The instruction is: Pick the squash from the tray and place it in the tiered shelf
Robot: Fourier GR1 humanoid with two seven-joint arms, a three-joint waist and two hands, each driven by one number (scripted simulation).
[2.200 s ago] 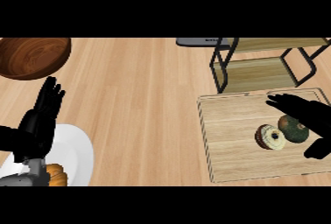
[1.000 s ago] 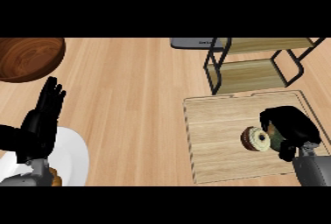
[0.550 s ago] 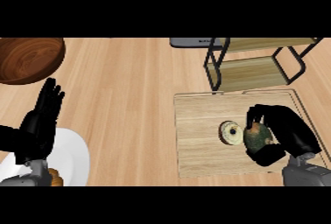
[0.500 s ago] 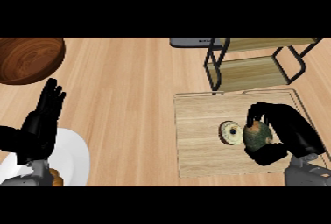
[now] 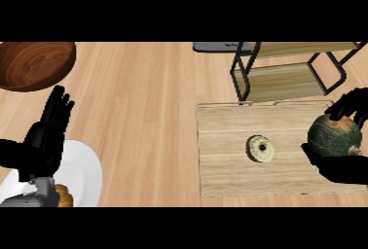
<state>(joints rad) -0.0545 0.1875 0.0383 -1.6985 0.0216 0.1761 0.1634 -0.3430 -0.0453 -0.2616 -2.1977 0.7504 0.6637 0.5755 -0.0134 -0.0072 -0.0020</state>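
At the right edge of the head view, the right robot hand (image 5: 343, 168) is curled around the squash (image 5: 334, 136), with fingers arched over its top and the thumb and palm cupping it from below. The squash is round and dark green with paler orange-brown patches, and it shows over the right part of the wooden tray (image 5: 230, 170); whether it rests on the tray or is lifted off it cannot be told from this angle. Near the middle of the tray lies a cupcake (image 5: 260, 149), tilted on its side with its pale frosting facing right, just beside the squash but apart from it.

Beyond the tray's far edge stands the tiered shelf (image 5: 287, 78), a black metal frame with wooden boards. A grey object (image 5: 219, 46) shows just to the left of the shelf's top, cut off by the view.

On the left side of the counter (image 5: 144, 107), the left robot hand (image 5: 49, 133) rests open with its fingers straight and pointing upward, holding nothing. Below it lies a white plate (image 5: 82, 175), with something orange (image 5: 64, 197) at its lower edge. A brown wooden bowl (image 5: 32, 63) sits in the upper left corner.
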